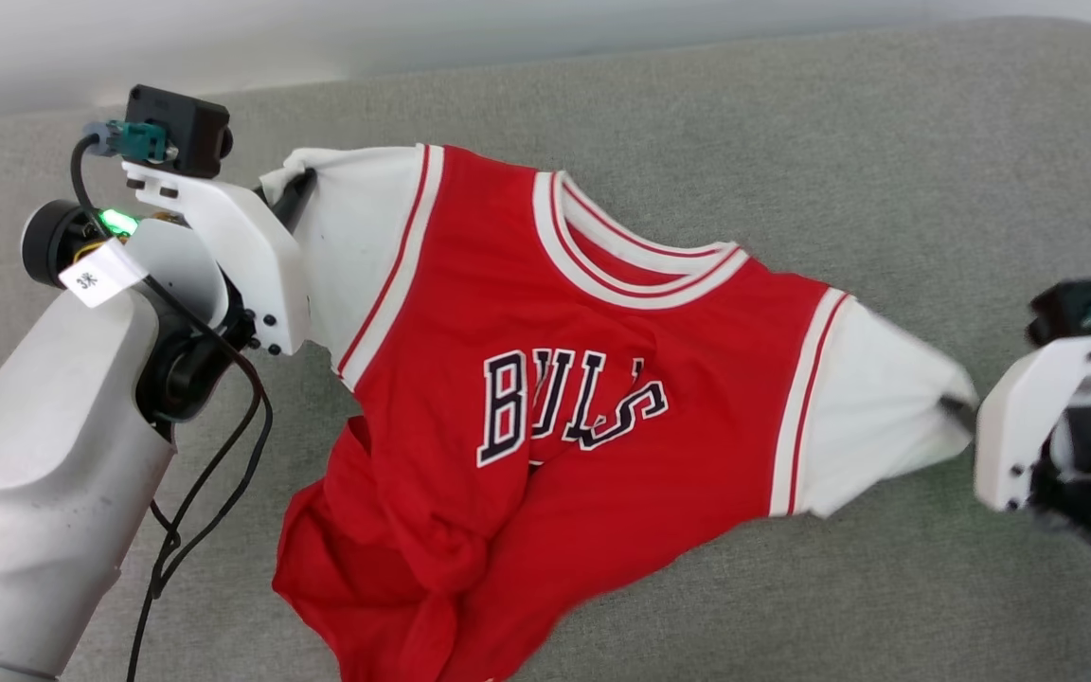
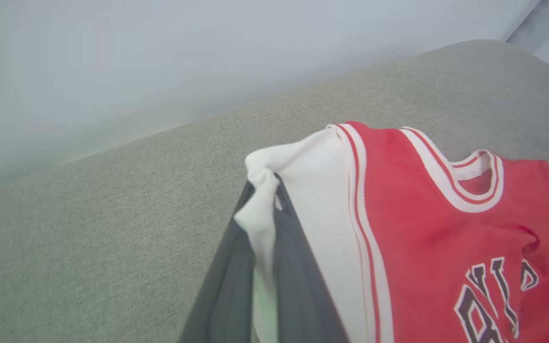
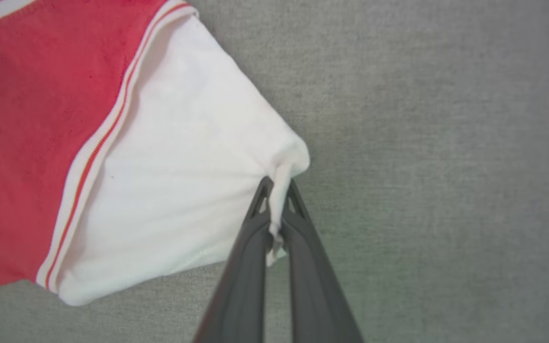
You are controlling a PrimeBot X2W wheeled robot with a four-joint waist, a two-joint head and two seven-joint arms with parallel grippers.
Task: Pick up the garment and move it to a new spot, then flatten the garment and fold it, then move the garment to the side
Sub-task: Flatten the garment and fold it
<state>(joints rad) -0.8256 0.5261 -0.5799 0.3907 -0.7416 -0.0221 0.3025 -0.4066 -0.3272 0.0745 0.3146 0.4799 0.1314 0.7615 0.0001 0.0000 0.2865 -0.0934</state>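
The garment is a red jersey with white sleeves, striped trim and black chest letters, spread chest-up across the grey cushion. Its lower hem is bunched at the near left. My left gripper is shut on the tip of the left white sleeve, seen close in the left wrist view with the left gripper pinching the garment. My right gripper is shut on the tip of the right white sleeve; the right gripper squeezes a fold of the garment between its dark fingers.
The grey fabric cushion carries everything and ends at a pale wall along the back. A black cable hangs from my left wrist over the cushion.
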